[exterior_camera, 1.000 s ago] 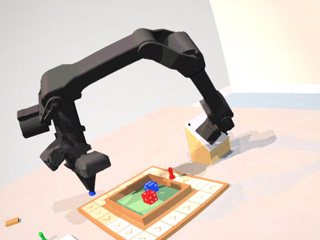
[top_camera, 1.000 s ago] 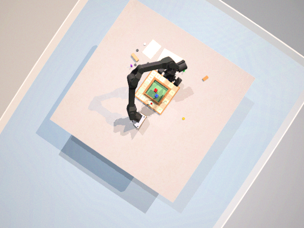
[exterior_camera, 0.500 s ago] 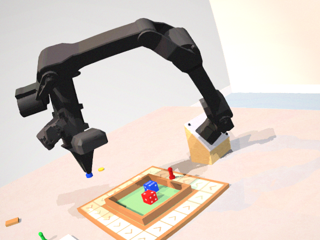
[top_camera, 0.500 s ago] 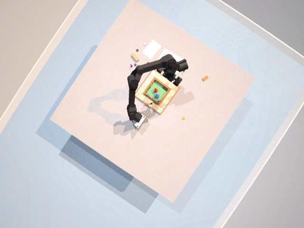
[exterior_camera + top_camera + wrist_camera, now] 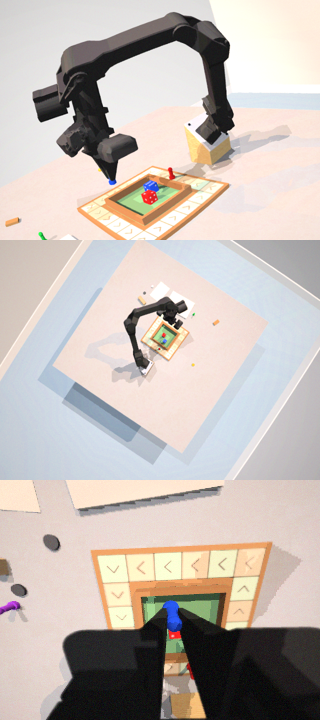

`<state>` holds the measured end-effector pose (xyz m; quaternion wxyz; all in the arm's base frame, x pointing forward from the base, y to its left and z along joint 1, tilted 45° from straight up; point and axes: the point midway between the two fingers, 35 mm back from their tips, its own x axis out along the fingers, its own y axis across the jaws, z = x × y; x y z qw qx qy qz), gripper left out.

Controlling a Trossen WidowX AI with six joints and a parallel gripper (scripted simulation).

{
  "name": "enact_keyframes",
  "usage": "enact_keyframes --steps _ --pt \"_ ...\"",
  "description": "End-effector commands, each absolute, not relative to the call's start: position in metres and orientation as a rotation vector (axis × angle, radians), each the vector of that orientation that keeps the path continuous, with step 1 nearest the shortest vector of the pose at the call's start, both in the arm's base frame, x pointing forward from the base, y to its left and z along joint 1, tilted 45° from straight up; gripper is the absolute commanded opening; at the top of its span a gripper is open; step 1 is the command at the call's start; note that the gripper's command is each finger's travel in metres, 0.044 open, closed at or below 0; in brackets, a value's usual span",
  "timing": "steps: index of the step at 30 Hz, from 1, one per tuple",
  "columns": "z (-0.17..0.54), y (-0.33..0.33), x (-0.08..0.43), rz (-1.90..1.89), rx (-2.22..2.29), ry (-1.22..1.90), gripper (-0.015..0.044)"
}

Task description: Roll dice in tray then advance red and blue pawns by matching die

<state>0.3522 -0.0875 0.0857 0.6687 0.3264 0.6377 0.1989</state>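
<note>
Red die and blue die lay in tray; we judged rolling done. Gripper pinched blue pawn, lifted clear of board; placement, release, retreat pending; red pawn status unclear.
</note>
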Motion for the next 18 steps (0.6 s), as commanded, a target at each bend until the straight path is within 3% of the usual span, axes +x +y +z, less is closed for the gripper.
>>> enact_keyframes --steps 1,18 --pt "0.091 -0.075 0.347 0.449 0.736 1.435 0.0000" --pt "0.103 -0.019 0.308 0.452 0.740 1.436 0.0000"
